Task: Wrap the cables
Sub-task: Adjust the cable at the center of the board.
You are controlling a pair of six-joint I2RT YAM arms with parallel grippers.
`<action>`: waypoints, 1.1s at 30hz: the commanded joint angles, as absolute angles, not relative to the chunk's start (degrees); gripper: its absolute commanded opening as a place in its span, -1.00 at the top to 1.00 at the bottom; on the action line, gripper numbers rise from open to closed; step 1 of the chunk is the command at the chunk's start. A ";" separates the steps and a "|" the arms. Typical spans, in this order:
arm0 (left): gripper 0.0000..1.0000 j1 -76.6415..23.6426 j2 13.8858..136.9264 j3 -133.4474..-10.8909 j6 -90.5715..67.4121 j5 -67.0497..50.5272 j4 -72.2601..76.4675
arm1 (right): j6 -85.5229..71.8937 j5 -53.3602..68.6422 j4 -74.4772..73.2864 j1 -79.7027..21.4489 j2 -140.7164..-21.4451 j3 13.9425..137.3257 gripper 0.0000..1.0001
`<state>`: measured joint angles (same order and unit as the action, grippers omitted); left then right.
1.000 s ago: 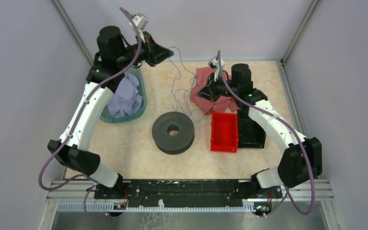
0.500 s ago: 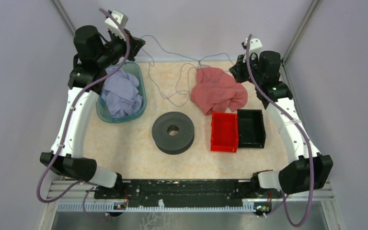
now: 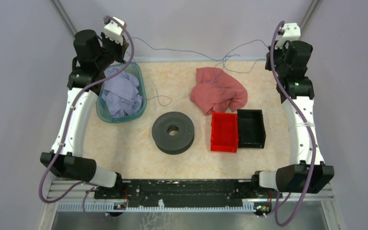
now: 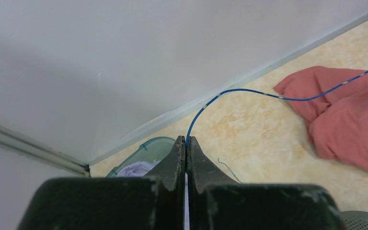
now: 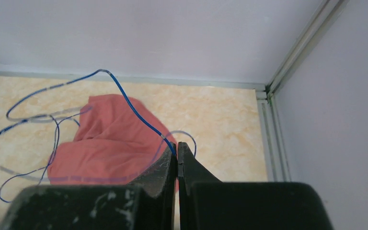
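Two closed tools (image 4: 187, 143) (image 5: 177, 149), cable (image 3: 177, 50) ends (seemingly) hidden

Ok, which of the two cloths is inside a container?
The pale purple cloth, bunched in the teal tub at the left; the pink cloth lies loose on the tabletop.

Left pincer (image 4: 186, 140), right pincer (image 5: 177, 146) clamped, raised far apart.
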<state>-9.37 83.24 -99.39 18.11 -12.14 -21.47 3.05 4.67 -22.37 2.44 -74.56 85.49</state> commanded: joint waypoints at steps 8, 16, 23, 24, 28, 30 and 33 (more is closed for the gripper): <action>1.00 -5.95 82.58 -97.07 22.36 -9.40 -18.28 | 10.76 -3.16 -23.03 2.90 -74.93 95.48 1.00; 1.00 0.07 84.55 -95.35 19.06 -15.28 -18.11 | 13.29 -5.60 -22.48 10.84 -77.10 101.87 1.00; 1.00 2.91 85.82 -93.46 17.41 -18.12 -17.71 | 12.48 -3.59 -23.24 16.83 -78.53 105.50 1.00; 1.00 2.90 86.01 -93.30 17.24 -18.31 -17.67 | 12.30 -3.49 -23.23 17.18 -78.61 105.55 1.00; 1.00 2.98 86.88 -92.99 16.38 -19.92 -18.18 | 11.68 -2.45 -24.59 17.30 -79.59 107.04 1.00; 1.00 4.11 87.57 -93.33 15.75 -19.65 -18.07 | 11.51 -3.73 -25.41 18.41 -80.91 109.62 1.00; 1.00 8.59 89.37 -94.86 11.77 -23.06 -18.19 | 8.50 -0.33 -25.58 23.89 -82.27 112.24 1.00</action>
